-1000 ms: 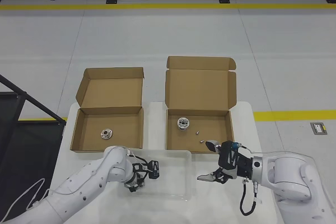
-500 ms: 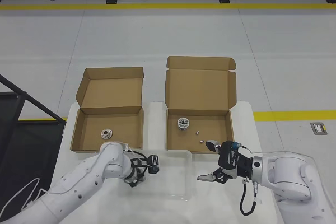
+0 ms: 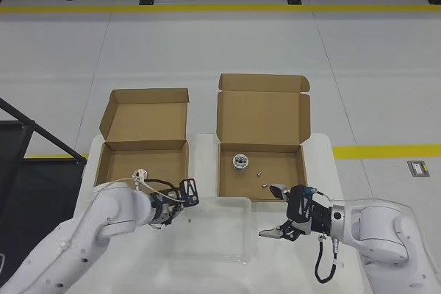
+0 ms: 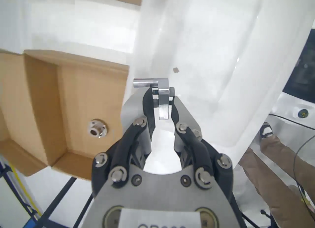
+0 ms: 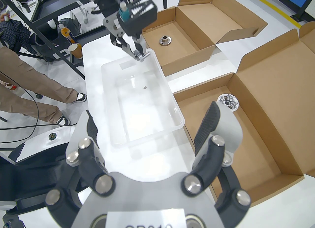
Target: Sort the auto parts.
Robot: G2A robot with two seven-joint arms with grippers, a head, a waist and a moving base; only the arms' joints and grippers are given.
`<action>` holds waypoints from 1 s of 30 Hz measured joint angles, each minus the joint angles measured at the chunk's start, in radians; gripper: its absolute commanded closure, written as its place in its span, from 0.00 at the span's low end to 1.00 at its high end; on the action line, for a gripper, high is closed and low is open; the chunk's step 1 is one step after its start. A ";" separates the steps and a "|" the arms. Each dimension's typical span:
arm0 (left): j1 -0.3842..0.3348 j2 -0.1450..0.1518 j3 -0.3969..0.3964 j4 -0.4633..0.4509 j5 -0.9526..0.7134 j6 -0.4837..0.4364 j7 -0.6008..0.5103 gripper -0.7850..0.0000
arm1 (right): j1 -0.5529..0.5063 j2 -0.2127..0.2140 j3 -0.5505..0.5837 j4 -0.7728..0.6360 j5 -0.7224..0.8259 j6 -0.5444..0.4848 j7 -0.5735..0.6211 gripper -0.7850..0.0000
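Observation:
My left gripper [image 4: 161,98] is shut on a small L-shaped metal part [image 4: 159,85]. It hangs over the corner of the clear plastic tray [image 5: 169,96] nearest the left cardboard box [image 3: 106,192]; the right wrist view also shows this left gripper [image 5: 140,56]. A metal flange [image 4: 97,128] lies in that box. My right gripper [image 3: 273,212] stands open and holds nothing, between the tray and the right cardboard box [image 3: 303,192]. A round silver hub [image 3: 239,161] and two small bolts [image 3: 258,174] lie in the right box.
A tiny dark speck [image 5: 145,88] lies on the tray floor. Both boxes have their lids standing open at the back. A black frame [image 3: 29,125] stands off the table's left side.
The left arm has risen higher above the tray's left end, carrying the metal part. The right arm has not moved.

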 measured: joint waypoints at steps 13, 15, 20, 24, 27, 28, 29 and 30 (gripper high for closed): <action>0.121 0.046 -0.257 0.120 0.212 0.046 0.389 1.00 | 0.000 0.000 0.000 0.000 0.000 0.000 0.000 0.00; 0.120 0.045 -0.259 0.155 0.218 0.037 0.448 1.00 | 0.000 0.000 0.000 0.000 0.000 0.000 0.000 0.00; 0.120 0.045 -0.259 0.153 0.218 0.038 0.442 1.00 | 0.000 0.000 0.000 0.000 0.000 0.000 0.000 0.00; 0.121 0.045 -0.258 0.153 0.219 0.039 0.444 1.00 | 0.000 0.000 0.000 0.000 0.000 0.000 0.000 0.00; 0.149 0.043 -0.253 0.166 0.232 0.054 0.465 1.00 | 0.000 0.000 0.000 0.000 0.000 0.000 0.000 0.00; 0.148 0.040 -0.252 0.187 0.222 0.042 0.479 1.00 | 0.000 0.000 0.000 0.000 0.000 0.000 0.000 0.00; 0.140 0.038 -0.250 0.205 0.216 0.031 0.491 1.00 | 0.000 0.000 0.000 0.000 0.000 0.000 0.000 0.00; 0.129 0.035 -0.246 0.225 0.213 0.022 0.503 1.00 | 0.000 0.000 0.000 0.000 0.000 0.000 0.000 0.00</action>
